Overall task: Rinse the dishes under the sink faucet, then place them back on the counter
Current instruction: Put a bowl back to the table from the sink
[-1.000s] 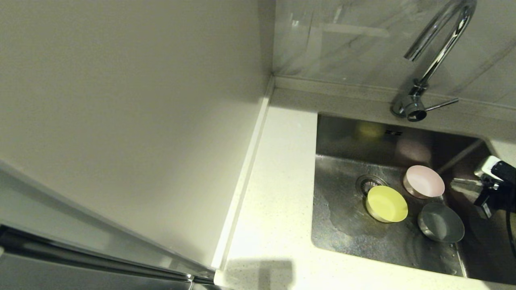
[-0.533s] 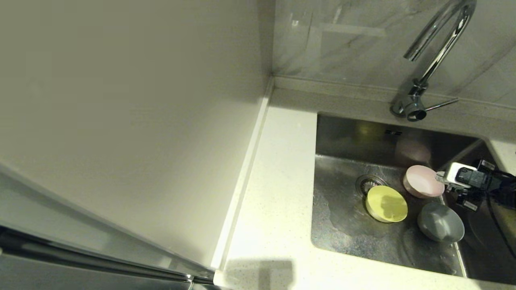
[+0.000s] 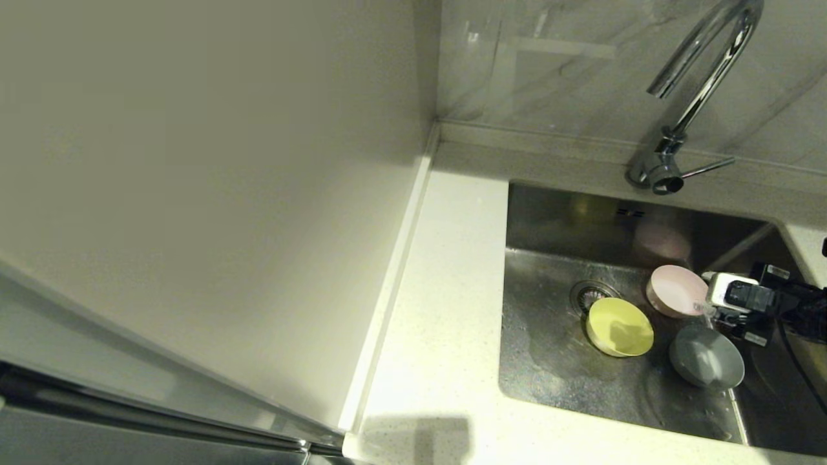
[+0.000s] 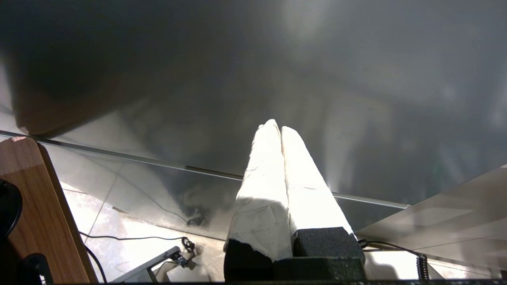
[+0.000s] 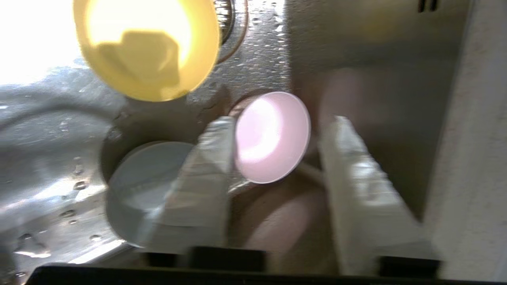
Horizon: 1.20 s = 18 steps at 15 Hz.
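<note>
Change: your right gripper (image 3: 701, 303) has come in a little from the sink's right side over the last second to the pink bowl (image 3: 677, 291); a second ago it hung just to the right of it.
Right gripper: fingers spread wide. In the right wrist view one finger (image 5: 212, 158) lies along the pink bowl's (image 5: 272, 136) edge, between it and the grey-blue bowl (image 5: 146, 178), and the other finger (image 5: 348, 158) stands on the far side, toward the sink wall. Nothing is gripped yet.
Left gripper (image 4: 277, 134): fingers pressed together on nothing, parked low and out of the head view; leave it there.
Dishes: all three sit on the floor of the sink (image 3: 568, 381), unmoved. The pink one is nearest the back right, the yellow bowl (image 3: 619, 327) just beside the drain strainer (image 3: 591, 294), and the grey-blue bowl (image 3: 705, 365) in front of the pink one.
Faucet (image 3: 701, 90): no water can be seen running; the lever (image 3: 707, 168) points right.
Counter (image 3: 446, 323): holds no bowl so far.
Meaning: you are lined up on the pink bowl, so I judge closing on it comes next, then lifting it under the spout. Rinsing has hardly begun.
Risk: the near finger is close to the grey-blue bowl and may nudge it as you close.
</note>
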Tool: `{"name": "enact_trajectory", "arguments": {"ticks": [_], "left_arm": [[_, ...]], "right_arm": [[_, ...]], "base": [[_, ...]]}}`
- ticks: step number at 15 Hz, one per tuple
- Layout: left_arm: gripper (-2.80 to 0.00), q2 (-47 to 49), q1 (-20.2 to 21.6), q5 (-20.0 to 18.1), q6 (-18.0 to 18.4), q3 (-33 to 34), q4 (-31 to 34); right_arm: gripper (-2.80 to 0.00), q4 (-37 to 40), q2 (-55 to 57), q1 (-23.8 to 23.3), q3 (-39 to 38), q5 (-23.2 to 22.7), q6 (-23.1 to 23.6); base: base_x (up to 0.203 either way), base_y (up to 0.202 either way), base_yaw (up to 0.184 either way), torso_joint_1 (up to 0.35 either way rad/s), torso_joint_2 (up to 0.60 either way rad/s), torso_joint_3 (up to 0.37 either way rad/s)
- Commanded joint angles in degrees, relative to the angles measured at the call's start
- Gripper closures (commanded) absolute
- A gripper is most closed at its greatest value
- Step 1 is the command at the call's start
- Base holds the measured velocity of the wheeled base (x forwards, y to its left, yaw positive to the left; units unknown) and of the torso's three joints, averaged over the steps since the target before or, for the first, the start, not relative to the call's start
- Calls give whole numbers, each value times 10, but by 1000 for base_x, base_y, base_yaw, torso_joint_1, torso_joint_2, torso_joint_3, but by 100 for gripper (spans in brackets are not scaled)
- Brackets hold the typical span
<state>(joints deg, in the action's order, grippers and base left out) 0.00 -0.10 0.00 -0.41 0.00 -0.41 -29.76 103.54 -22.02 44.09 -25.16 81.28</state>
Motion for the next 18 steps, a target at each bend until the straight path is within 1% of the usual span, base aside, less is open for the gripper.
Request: {"name": "enact_trajectory", "arguments": {"ticks": [1,3,5,6,7,9,10,12,14,15,16,18], "left_arm": [[0,0,0,0,0,2,0],[0,0,0,0,0,2,0],[0,0,0,0,0,2,0],[0,0,0,0,0,2,0],[0,0,0,0,0,2,0],[0,0,0,0,0,2,0],[0,0,0,0,0,2,0],[0,0,0,0,0,1,0],[0,0,0,0,0,2,0],[0,0,0,0,0,2,0],[0,0,0,0,0,2,0],[0,0,0,0,0,2,0]], "right_arm": [[-280,20,-1,2,-2,5,4],[-280,50,-5,3,0,57,4],[-280,139,-12,24,10,140,0],[-280,200,-16,40,24,180,-14],[-280,268,-22,63,38,215,-58],[-280,374,-32,128,65,263,-199],[-280,413,-35,158,76,277,-250],[-280,432,-38,198,82,281,-306],[-280,432,-39,228,80,266,-318],[-280,431,-39,246,80,264,-340],[-280,430,-37,270,82,264,-396],[-280,430,-27,326,100,275,-542]], "base": [[0,0,0,0,0,0],[0,0,0,0,0,0],[0,0,0,0,0,0],[0,0,0,0,0,0],[0,0,0,0,0,0],[0,0,0,0,0,0],[0,0,0,0,0,0],[0,0,0,0,0,0],[0,0,0,0,0,0],[0,0,0,0,0,0],[0,0,0,0,0,0],[0,0,0,0,0,0]]}}
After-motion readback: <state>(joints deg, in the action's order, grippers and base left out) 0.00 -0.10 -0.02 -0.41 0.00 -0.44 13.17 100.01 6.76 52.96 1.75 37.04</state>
